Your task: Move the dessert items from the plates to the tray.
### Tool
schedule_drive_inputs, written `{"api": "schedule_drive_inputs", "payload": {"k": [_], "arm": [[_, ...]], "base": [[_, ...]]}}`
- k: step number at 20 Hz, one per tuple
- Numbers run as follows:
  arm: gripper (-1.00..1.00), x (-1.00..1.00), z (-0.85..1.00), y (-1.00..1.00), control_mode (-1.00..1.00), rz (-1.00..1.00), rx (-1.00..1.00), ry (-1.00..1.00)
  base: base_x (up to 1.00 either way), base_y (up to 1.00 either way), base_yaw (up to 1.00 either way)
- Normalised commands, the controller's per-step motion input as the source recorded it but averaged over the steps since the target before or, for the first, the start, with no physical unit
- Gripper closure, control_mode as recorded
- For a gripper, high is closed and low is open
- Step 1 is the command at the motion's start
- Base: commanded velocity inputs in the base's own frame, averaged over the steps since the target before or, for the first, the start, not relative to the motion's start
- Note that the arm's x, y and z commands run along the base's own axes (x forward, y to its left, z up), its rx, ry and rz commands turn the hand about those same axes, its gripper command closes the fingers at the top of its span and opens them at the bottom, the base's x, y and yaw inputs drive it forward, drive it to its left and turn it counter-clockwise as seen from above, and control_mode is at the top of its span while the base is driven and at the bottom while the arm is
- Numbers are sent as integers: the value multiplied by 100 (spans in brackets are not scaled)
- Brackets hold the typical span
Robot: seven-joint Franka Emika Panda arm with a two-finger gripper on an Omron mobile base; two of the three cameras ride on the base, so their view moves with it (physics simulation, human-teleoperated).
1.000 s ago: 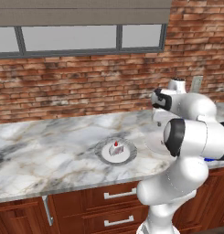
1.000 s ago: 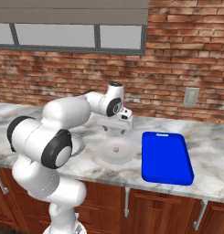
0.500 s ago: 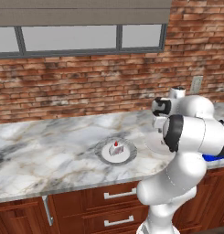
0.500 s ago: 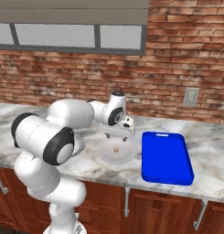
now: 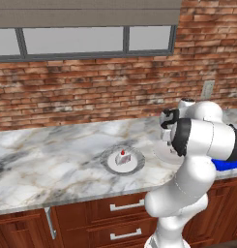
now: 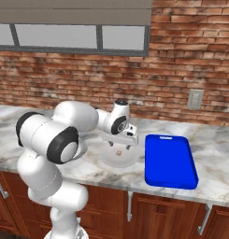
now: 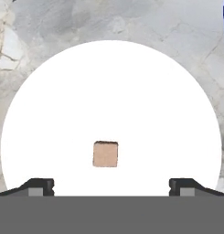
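Gripper (image 7: 111, 185) w/ jaws wide over tan morsel (image 7: 105, 154), frame centre on pale plate (image 7: 63, 114), ready to straddle it

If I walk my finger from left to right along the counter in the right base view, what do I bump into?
Robot arm → pale plate with the tan morsel under the open pincer → blue tray.

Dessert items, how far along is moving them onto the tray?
Nothing is done yet: the blue tray holds no dessert. In hand: the gripper hangs open above the tan morsel on the plain white plate, the fingers either side of it, not touching. Left: grasp and carry that morsel, then the red-topped cake bit on the grey-rimmed plate.
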Motion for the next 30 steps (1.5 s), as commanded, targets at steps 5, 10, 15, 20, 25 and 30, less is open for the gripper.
{"api": "schedule_drive_inputs", "payload": {"k": [5, 10, 15, 20, 25, 30], "arm": [[-100, 5, -28, 0, -100, 0, 0, 0], [-100, 10, -20, 0, -100, -1, 0, 0], [-100, 12, -16, 0, -100, -1, 0, 1], [-100, 0, -18, 0, -100, 0, 0, 1], [-100, 0, -23, 0, -100, 0, 0, 1], [100, 0, -22, 0, -100, 0, 0, 0]], "base": [[0, 0, 0], [0, 0, 0], [0, 0, 0], [0, 0, 0], [0, 0, 0], [0, 0, 0]]}}
